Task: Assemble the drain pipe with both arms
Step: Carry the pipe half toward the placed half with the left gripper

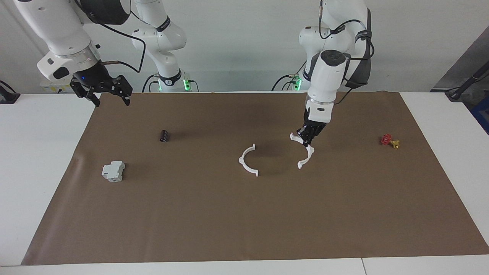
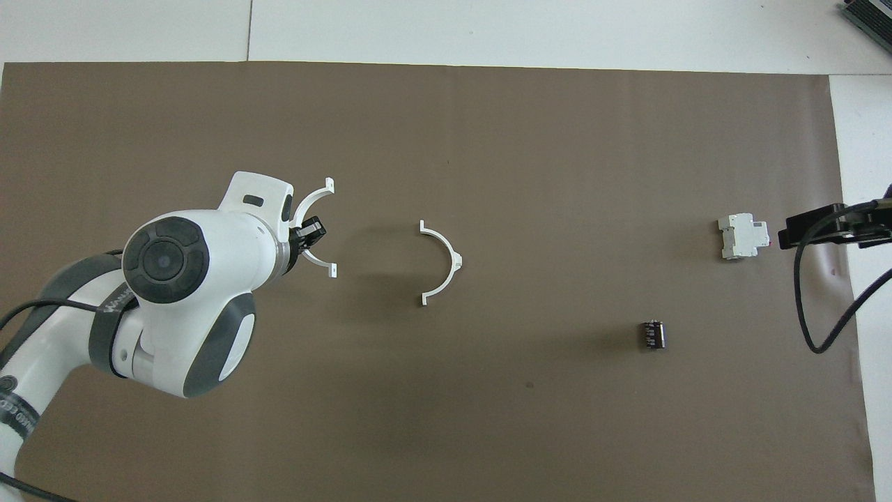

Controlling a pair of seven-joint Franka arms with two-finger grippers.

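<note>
One white half-ring of the drain pipe (image 1: 248, 160) (image 2: 443, 263) lies flat at the middle of the brown mat. My left gripper (image 1: 308, 140) (image 2: 311, 232) is shut on the middle of the other half-ring (image 1: 305, 154) (image 2: 315, 258). It holds that arc well above the mat, beside the lying one, toward the left arm's end. The two arcs are apart, their open sides facing each other. My right gripper (image 1: 111, 97) (image 2: 787, 240) hangs open and empty above the mat's edge at the right arm's end, where that arm waits.
A grey-white boxy block (image 1: 113, 171) (image 2: 743, 236) and a small black cylinder (image 1: 164, 136) (image 2: 653, 334) lie toward the right arm's end. A small red and yellow valve (image 1: 389, 141) sits toward the left arm's end. The brown mat (image 1: 244, 229) covers most of the white table.
</note>
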